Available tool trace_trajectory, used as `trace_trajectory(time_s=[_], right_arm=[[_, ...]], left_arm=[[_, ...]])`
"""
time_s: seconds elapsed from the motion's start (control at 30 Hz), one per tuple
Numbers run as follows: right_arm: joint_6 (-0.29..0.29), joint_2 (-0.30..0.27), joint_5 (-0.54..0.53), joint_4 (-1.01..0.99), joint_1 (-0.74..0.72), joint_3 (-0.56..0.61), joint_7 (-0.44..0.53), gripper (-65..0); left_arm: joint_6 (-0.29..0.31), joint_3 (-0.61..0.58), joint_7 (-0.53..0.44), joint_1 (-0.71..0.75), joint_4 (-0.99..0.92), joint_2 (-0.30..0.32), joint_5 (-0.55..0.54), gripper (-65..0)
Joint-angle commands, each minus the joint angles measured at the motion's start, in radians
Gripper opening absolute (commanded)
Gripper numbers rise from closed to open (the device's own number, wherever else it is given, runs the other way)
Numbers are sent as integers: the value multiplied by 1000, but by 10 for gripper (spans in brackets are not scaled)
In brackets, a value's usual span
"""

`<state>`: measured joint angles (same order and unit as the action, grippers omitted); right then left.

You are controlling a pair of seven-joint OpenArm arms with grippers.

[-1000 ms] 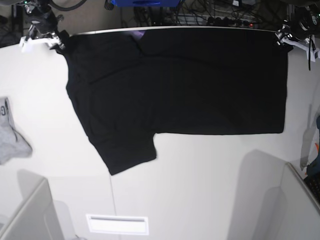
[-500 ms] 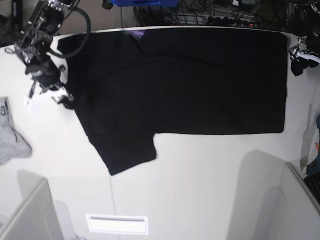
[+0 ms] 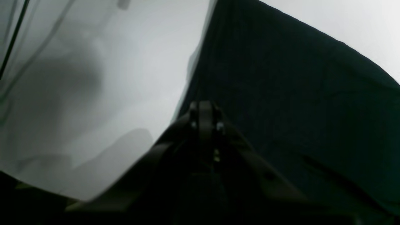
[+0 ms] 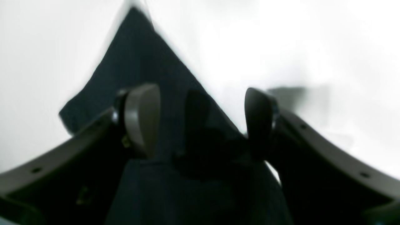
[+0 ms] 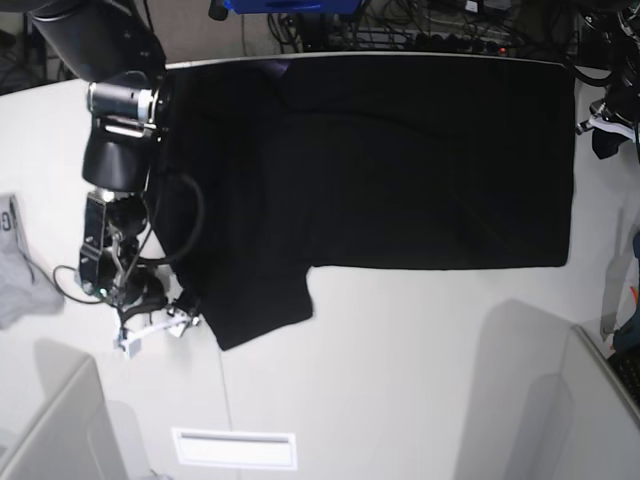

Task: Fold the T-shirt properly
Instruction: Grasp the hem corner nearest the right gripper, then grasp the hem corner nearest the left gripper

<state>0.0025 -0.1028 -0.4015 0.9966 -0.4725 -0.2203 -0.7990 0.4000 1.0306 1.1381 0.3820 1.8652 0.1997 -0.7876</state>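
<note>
The black T-shirt (image 5: 380,160) lies spread flat on the white table (image 5: 420,370), plain side up, with one sleeve (image 5: 255,305) pointing to the near edge. My right gripper (image 5: 155,332) is low at the sleeve's left edge. In the right wrist view it (image 4: 200,122) is open, and the sleeve cloth (image 4: 140,62) runs between its fingers (image 4: 140,118). My left gripper (image 5: 598,128) is beside the shirt's right edge. In the left wrist view it (image 3: 201,109) is shut and empty next to the shirt (image 3: 297,109).
A small grey cloth (image 5: 15,275) lies at the table's left edge. A white slot plate (image 5: 235,448) sits near the front. Grey partitions stand at the front left (image 5: 60,430) and front right (image 5: 600,400). Cables run behind the far edge.
My right arm has swung from the shirt's far left corner down its left side to the sleeve, and its gripper is now open. My left gripper has moved slightly down the right edge.
</note>
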Motion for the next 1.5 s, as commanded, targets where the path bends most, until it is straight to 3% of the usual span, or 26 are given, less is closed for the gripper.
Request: trace_trajectory(time_s=[0.0,0.2,0.33,0.47,0.67,0.73,0.83,0.97,1.03,1.13,1.23,1.33,1.47], right_arm=[[0,-27,-4,-31,-39,22,28,-246],[11,-36,-4,-238,-110,127,106,-246],[116,-31,-4,-239,-105,184,105,-270],[121,-28,-4,-242,-93,206,111,-369],[121,-35,0,-246,-93,207,115,-399],[121,-35,2,-246,-93,209,115,-461],[121,-35,2,-246,-93,209,115,-650],[121,-35,2,-242,-93,209,115,-650],[121,-35,2,-239,-93,209,115,-650],[121,-35,2,-239,-93,209,115,-650],[121,-31,2,-239,-94,209,115,-650],[121,-30,2,-239,-94,209,115,-650],[121,-28,2,-238,-94,209,115,-650]], left_arm=[[4,7,-16,4,14,16,-14,-650],[1,9,-16,5,12,31,-14,-650],[1,9,-16,1,12,31,-14,-650],[1,9,-16,-2,12,31,-14,-650],[1,9,-16,-4,11,33,-13,-645],[1,4,-16,-5,9,47,-13,-614],[1,3,-13,-53,-40,80,-13,-517],[-2,1,-13,-147,-184,149,-6,-323],[-40,-31,-14,-219,-270,195,55,-255],[-66,-160,-17,-351,-367,254,211,-230],[-57,-256,-30,-473,-457,257,337,-230],[-57,-358,-115,-576,-568,257,462,-230],[-57,-496,-200,-661,-735,257,520,-230]])
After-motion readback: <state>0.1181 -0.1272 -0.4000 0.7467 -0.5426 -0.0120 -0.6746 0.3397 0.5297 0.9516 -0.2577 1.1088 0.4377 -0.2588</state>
